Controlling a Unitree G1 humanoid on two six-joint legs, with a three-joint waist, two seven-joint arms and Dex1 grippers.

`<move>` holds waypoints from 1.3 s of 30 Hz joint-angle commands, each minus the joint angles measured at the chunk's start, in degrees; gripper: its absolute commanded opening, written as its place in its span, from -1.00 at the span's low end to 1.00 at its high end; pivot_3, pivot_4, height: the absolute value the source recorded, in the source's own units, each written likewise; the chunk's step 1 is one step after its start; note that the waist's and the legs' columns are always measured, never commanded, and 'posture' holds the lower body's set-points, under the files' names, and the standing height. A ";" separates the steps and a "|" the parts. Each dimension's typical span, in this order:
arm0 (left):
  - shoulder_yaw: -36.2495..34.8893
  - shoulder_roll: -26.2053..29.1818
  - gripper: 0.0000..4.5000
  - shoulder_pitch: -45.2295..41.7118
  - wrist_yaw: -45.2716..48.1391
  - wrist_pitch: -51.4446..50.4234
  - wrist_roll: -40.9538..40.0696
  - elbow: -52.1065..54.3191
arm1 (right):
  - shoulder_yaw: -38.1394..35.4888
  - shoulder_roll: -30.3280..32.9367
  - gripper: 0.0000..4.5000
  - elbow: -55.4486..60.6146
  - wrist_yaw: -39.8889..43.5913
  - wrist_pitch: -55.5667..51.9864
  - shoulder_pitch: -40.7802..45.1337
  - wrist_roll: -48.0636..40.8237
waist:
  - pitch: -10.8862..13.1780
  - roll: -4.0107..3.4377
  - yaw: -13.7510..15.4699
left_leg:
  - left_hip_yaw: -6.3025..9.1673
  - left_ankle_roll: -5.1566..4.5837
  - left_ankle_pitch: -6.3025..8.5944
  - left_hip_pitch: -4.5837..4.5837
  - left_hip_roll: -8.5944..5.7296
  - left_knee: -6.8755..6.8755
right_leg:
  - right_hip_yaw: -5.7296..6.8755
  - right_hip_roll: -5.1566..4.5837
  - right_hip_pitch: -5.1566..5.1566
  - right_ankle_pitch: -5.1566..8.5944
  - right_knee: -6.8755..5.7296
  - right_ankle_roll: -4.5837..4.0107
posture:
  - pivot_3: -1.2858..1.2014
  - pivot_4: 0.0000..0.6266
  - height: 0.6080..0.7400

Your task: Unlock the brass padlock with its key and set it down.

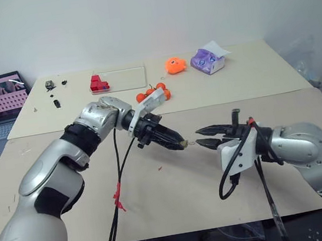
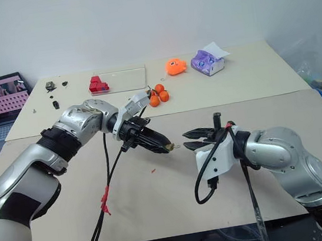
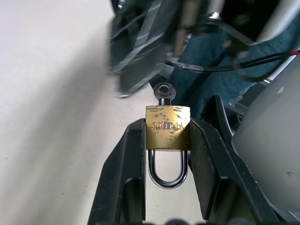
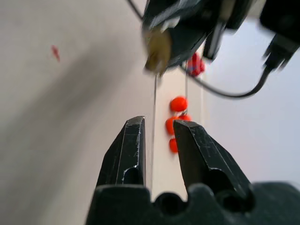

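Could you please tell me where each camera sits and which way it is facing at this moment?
Head views: on the head, looking forward and down at the table; both arms show.
Left wrist view: along the left gripper, clamped on the brass padlock with the key inserted.
Right wrist view: along the right gripper, fingers narrowly apart, nothing between.
Shared: padlock, in every view.

The left gripper is clamping the brass padlock; the right gripper is facing it, fingers slightly parted, gripping nothing.
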State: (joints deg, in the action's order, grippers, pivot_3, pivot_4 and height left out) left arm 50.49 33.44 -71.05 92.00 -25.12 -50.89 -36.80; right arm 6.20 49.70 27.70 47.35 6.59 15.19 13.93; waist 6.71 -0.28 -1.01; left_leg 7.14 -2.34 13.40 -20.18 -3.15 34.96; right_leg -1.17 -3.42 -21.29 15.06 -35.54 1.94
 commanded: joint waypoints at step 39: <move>-3.22 -2.04 -0.63 -1.81 0.50 0.15 -0.72 -2.24 | -1.48 -2.74 -0.39 12.41 1.68 -7.67 0.94 -2.32 | 0.01 0.01 -0.03 | 0.02 0.00 0.00 0.00 0.02 0.02 | 0.01 0.02 0.00 0.01 -0.01 -0.02 | 0.03 -0.52 1.00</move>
State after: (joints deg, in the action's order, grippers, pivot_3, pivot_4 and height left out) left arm 48.20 31.10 -71.38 92.46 -25.05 -50.95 -40.64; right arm 6.90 47.26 36.78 49.96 -0.78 15.66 12.22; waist 6.72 -0.27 -1.04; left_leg 7.16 -2.34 13.40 -20.18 -3.14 34.99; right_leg -1.17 -3.40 -21.29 15.07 -35.56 1.92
